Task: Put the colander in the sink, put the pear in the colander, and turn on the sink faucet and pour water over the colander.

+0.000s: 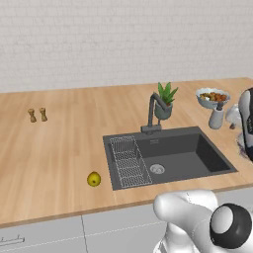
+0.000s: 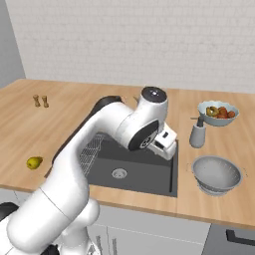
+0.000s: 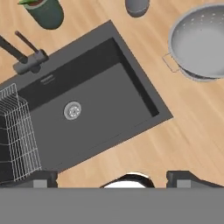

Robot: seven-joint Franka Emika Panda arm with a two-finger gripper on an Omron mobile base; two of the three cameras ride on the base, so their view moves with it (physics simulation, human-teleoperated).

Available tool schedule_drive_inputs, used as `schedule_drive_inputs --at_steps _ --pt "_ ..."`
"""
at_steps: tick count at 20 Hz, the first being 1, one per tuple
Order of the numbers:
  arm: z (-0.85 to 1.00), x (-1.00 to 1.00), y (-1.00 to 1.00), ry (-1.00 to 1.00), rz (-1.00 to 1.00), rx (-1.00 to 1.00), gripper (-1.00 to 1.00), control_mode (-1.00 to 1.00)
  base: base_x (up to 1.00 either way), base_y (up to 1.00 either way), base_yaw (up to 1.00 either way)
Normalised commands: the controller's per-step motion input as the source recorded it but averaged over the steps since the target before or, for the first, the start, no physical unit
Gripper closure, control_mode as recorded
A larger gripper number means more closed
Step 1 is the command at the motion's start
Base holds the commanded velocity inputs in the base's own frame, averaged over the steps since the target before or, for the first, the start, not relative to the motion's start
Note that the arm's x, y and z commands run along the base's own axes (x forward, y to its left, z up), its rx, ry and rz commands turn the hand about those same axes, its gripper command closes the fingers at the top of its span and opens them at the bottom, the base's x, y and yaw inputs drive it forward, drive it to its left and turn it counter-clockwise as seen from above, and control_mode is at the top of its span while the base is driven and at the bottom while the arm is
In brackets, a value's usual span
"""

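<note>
Closest to you, the pear (image 1: 94,179) lies on the wooden counter (image 1: 54,148) near its front edge, just left of the sink (image 1: 197,153) and well apart from the colander. In the hand view the gripper (image 3: 111,177) hangs above the counter's front strip, just outside the sink's near rim; its fingertips (image 3: 41,178) stand wide apart with nothing between them, so it is released. In the right base view you can see the hand over the right part of the basin, though the fingers there are too hidden by the wrist to judge.

The sink holds only its wire rack (image 1: 128,160) on the left side and the round drain (image 1: 157,169) in the floor. To the right of the sink, on the counter, the colander (image 2: 217,173) sits upright, close to the basin's right rim but not in it.

Behind the basin stands the sink faucet (image 1: 154,112), its spout bent forward over the sink, and beside it a potted plant (image 1: 165,101). Farther right are a grey soap dispenser (image 2: 198,132) and, behind it, a bowl of fruit (image 2: 217,113). Far left, you have two small wooden shakers (image 1: 37,115).
</note>
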Motion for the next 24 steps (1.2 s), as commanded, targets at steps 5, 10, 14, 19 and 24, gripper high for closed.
schedule_drive_inputs --at_steps 5,10,14,19,24 --pt "0.0 0.37 -0.26 0.41 -0.09 -0.24 -1.0 -1.0 0.0 0.0 0.0" --pt "-0.22 0.17 -0.23 0.2 -0.07 -0.06 -1.0 -1.0 0.0 0.0 0.0" --pt "-0.25 0.0 -0.46 0.01 -0.07 0.04 -1.0 -1.0 0.0 0.0 0.0" --pt "-0.09 0.0 -0.81 0.0 -0.11 0.1 -1.0 -1.0 0.0 0.0 0.0" --pt "-0.22 0.11 -0.82 0.0 -0.16 0.08 -1.0 -1.0 0.0 0.0 0.0"
